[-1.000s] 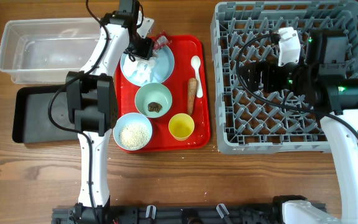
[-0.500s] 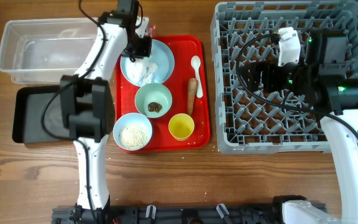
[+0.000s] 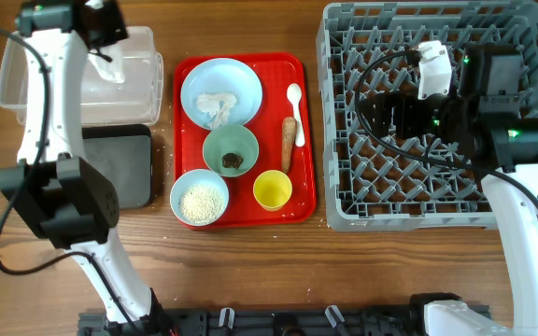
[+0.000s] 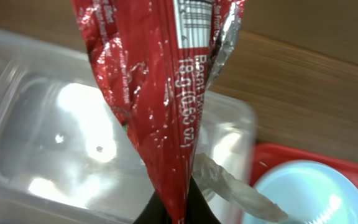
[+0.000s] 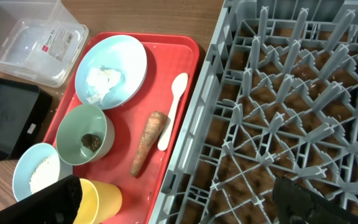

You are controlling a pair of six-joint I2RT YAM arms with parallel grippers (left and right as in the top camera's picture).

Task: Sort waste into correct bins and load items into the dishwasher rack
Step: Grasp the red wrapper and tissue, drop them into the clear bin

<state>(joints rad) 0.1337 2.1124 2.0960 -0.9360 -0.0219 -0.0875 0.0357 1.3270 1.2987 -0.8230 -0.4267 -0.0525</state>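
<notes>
My left gripper point(image 4: 179, 210) is shut on the red sachet wrapper point(image 4: 160, 93), with a strip of white tissue point(image 4: 235, 186) hanging beside it. It holds them above the clear tub point(image 4: 48, 143), at the tub's point(image 3: 129, 84) top edge in the overhead view, where the gripper point(image 3: 101, 26) shows. The pale blue plate point(image 3: 241, 79) holds crumpled tissue point(image 3: 218, 105). A teal bowl point(image 3: 231, 151) holds dark bits and a blue bowl point(image 3: 200, 198) holds rice. A yellow cup point(image 3: 273, 189), a white spoon point(image 3: 295, 101) and a carrot stick point(image 3: 289, 142) lie nearby. My right gripper point(image 5: 179, 205) is open and empty over the grey rack point(image 3: 437, 191).
The dishes sit on a flat red serving tray point(image 3: 302, 210) between the bins and the rack. The black tray point(image 3: 124, 163) lies just below the clear tub, partly hidden by my left arm. The rack's upright pegs point(image 5: 291, 81) stand under my right gripper.
My left arm has swung from the plate's top edge leftwards to above the clear tub, taking the red sachet with it. The right arm has not moved.
</notes>
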